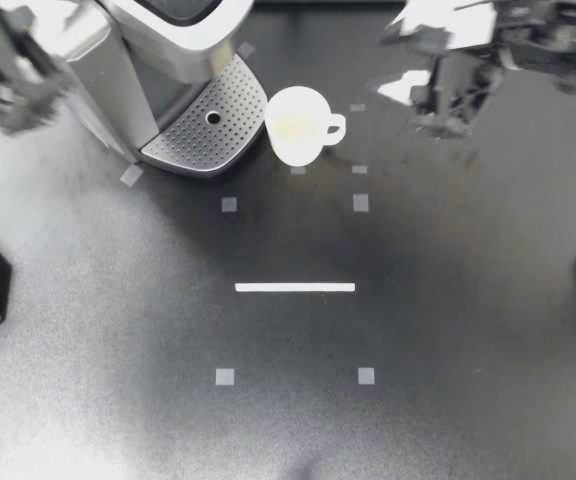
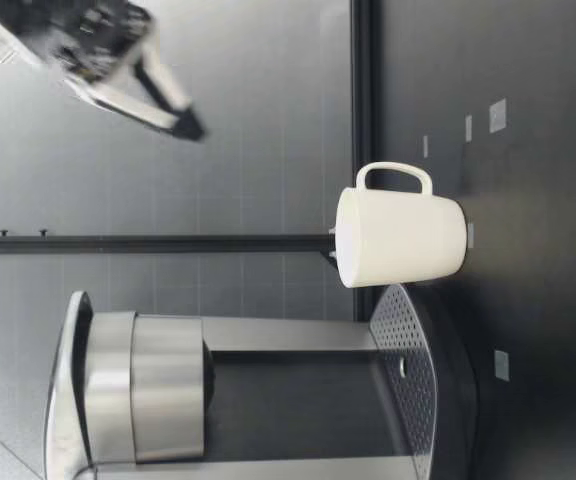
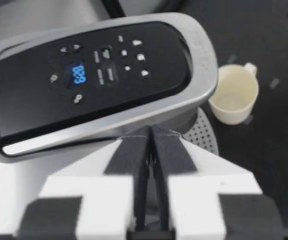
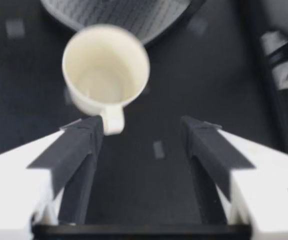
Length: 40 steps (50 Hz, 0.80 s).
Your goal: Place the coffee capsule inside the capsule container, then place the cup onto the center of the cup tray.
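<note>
A white cup [image 1: 298, 125] stands upright on the table just right of the machine's perforated cup tray [image 1: 193, 140], with its handle pointing right. My right gripper [image 1: 446, 118] hovers to the right of the cup. In the right wrist view it is open [image 4: 143, 125] and empty, and the cup [image 4: 105, 67] lies ahead, its handle close to one fingertip [image 4: 91, 127]. My left gripper [image 1: 18, 90] is at the machine's left. Its fingers [image 3: 150, 132] are shut together over the closed lid [image 3: 99, 75]. No capsule shows in any view.
The silver coffee machine [image 1: 138, 60] fills the table's back left corner. A gripper [image 2: 138, 100] hangs high above the table, on the handle side of the cup [image 2: 398, 238]. A white tape line [image 1: 295, 287] and small grey squares mark the dark table.
</note>
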Tool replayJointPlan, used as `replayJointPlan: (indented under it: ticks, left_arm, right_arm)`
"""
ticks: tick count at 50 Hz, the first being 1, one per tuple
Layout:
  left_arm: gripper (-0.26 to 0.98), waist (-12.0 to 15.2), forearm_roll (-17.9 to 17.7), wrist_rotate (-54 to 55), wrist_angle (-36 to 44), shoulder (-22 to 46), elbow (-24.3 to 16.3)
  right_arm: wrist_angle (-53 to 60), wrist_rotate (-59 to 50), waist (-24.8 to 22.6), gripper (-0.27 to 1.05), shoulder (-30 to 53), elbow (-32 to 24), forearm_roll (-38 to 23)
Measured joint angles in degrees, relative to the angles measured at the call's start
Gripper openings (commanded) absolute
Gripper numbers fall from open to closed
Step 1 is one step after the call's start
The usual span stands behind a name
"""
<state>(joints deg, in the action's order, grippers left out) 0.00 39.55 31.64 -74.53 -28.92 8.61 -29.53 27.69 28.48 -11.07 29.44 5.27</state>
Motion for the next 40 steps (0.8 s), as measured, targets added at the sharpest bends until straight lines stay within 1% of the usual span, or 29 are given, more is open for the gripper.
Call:
replayJointPlan:
  ticks: [5, 11, 16, 21, 26, 40]
  left_arm:
    - [0.11, 0.0, -0.1, 0.0, 0.4, -1.1, 0.9]
    - [0.11, 0.0, -0.1, 0.0, 1.0, -2.1, 2.0]
    - [0.11, 0.0, 0.0, 0.2, 1.6, -3.6, 3.2]
    - [0.11, 0.0, 0.0, 0.5, 2.5, -5.2, 4.5]
    - [0.11, 0.0, 0.2, 0.9, 2.8, -6.3, 5.4]
    - [0.11, 0.0, 1.8, 1.0, 3.1, -6.9, 6.5]
  right_arm:
    - [-2.5, 6.4, 2.4, 0.63, 4.3, -1.6, 5.8]
    - [-3.7, 16.2, 5.1, 0.63, 9.7, -3.2, 15.3]
    - [-4.0, 23.0, 5.7, 0.63, 13.2, -4.2, 21.9]
    - [-4.3, 26.8, 5.7, 0.63, 16.1, -4.9, 26.1]
    - [-4.8, 28.1, 5.7, 0.63, 17.3, -5.2, 27.9]
    - [-4.8, 28.2, 5.8, 0.63, 19.4, -5.3, 28.1]
